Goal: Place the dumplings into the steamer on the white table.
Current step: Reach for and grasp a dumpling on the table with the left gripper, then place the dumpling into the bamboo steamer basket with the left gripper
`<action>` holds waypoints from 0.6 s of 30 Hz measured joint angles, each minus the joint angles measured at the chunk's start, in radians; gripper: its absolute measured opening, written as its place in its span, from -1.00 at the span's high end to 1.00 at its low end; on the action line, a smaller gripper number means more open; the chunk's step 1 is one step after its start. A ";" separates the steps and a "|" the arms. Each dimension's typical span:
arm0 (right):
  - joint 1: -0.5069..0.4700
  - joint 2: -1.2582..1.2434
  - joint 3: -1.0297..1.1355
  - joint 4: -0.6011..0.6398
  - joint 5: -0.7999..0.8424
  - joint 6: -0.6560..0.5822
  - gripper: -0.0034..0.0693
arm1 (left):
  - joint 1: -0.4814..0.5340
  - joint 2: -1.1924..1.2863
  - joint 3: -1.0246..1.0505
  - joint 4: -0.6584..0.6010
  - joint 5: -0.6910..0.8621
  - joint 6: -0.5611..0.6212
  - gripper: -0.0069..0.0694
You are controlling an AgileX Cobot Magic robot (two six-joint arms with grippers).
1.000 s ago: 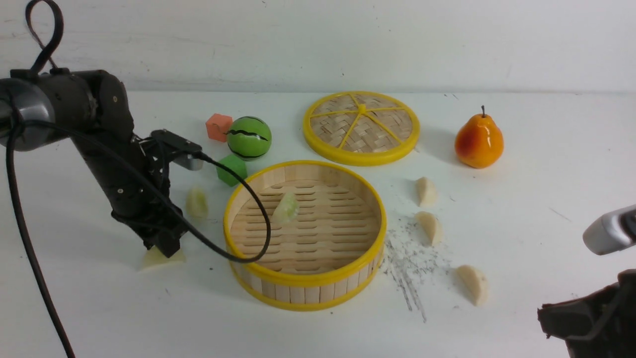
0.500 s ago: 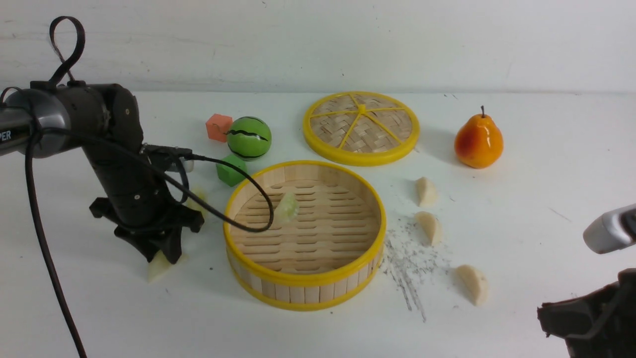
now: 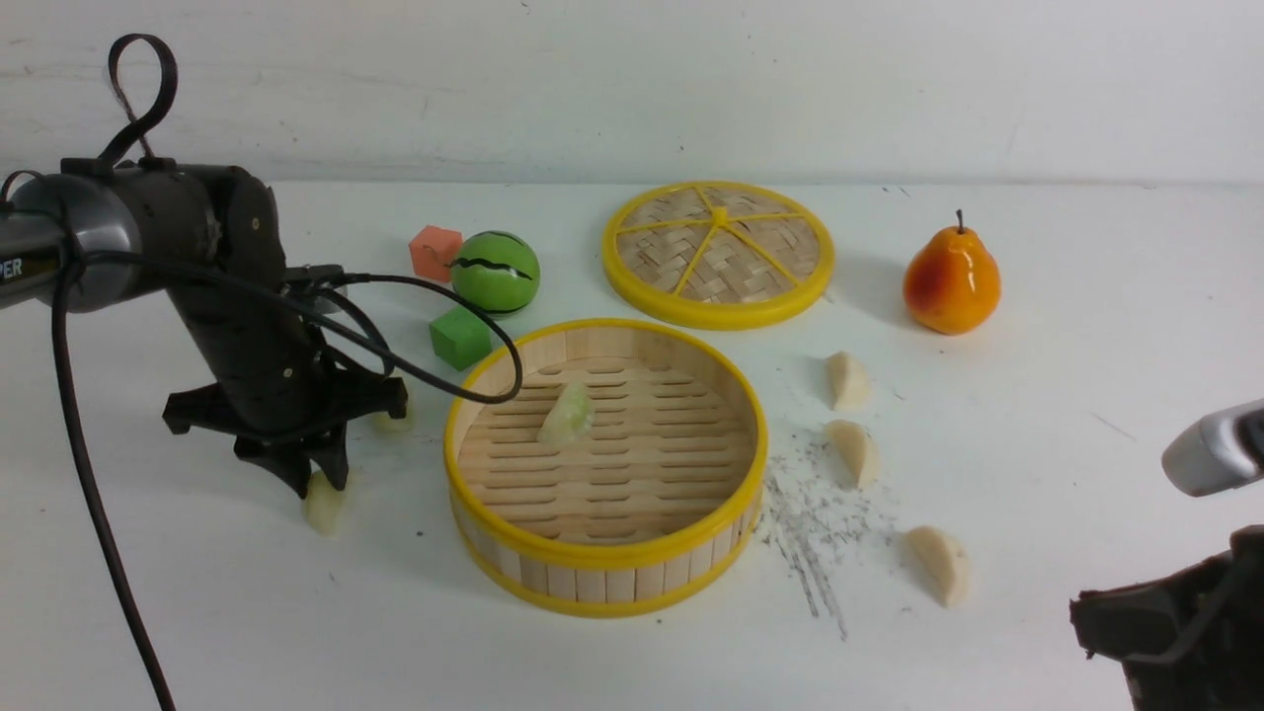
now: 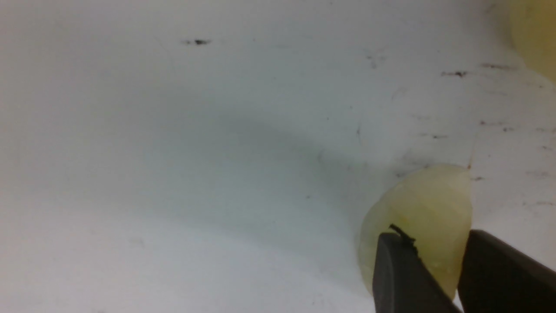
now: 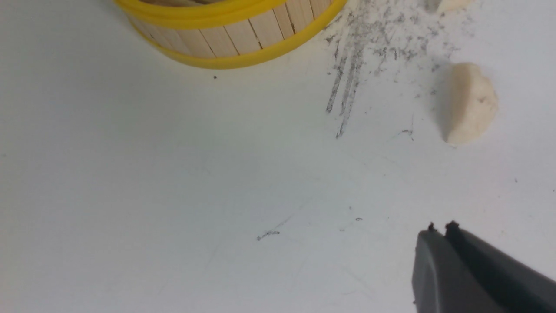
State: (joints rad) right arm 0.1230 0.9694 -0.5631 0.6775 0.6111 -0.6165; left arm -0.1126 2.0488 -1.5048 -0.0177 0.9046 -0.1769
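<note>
L pincer (image 4: pixel 433 235) grasping a pale green dumpling (image 3: pixel 322 504) on the tabletop (image 3: pixel 296 612), lower left of frame, just left of the steamer (image 3: pixel 604 558). Second green dumpling (image 3: pixel 568 415) lies inside steamer. Cream dumplings (image 3: pixel 855 449) lie to steamer's right. R pincer (image 5: pixel 441 226) clenched, nothing in it.

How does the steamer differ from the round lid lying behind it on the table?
The steamer has an upright wooden wall and a slatted floor; the lid is a flat woven disc with yellow spokes. The steamer holds one greenish dumpling; the lid carries nothing. Both are round with yellow rims.
</note>
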 joint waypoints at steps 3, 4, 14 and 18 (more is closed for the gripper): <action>0.000 0.000 0.000 0.002 0.000 0.000 0.84 | 0.000 0.009 -0.002 -0.001 -0.007 0.028 0.23; 0.000 0.000 0.000 0.003 0.000 0.000 0.84 | 0.000 0.018 -0.002 -0.004 -0.013 0.036 0.16; 0.000 0.000 0.000 0.006 0.000 0.000 0.82 | 0.000 0.028 -0.003 0.003 -0.026 0.049 0.14; 0.000 0.000 0.000 0.006 0.000 0.000 0.81 | 0.000 -0.015 -0.010 -0.024 0.013 0.050 0.18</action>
State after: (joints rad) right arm 0.1230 0.9694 -0.5631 0.6839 0.6111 -0.6165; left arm -0.1126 2.0334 -1.5146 -0.0420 0.9179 -0.1271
